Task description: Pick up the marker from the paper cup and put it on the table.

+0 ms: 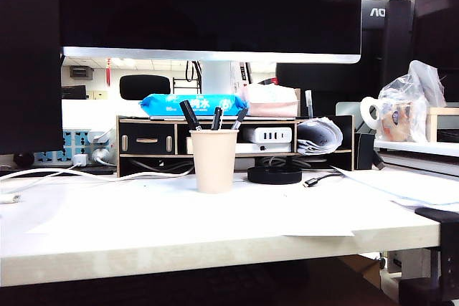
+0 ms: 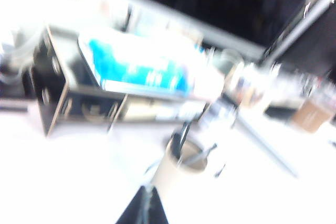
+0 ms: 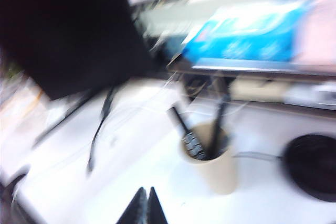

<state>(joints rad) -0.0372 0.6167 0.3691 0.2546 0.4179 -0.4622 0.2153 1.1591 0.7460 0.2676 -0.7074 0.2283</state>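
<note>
The beige paper cup (image 1: 214,160) stands upright near the middle of the white table (image 1: 143,227). Three dark pens stick out of it. The longest, leaning left, is the marker (image 1: 189,115); in the right wrist view white lettering shows on the marker (image 3: 185,129) inside the cup (image 3: 218,169). Only my right gripper appears in the exterior view. My left gripper (image 2: 146,192) is shut and empty, short of the cup (image 2: 170,174). My right gripper (image 3: 146,191) is shut and empty above the table, beside the cup and apart from it. Both wrist views are blurred.
Behind the cup stand a black-and-wood drawer shelf (image 1: 147,141) bearing a blue wipes pack (image 1: 193,104), and a large monitor (image 1: 208,5). A black round disc (image 1: 275,174) lies right of the cup. White cables (image 1: 43,175) run at left, papers (image 1: 401,184) and a bagged mug (image 1: 391,116) at right.
</note>
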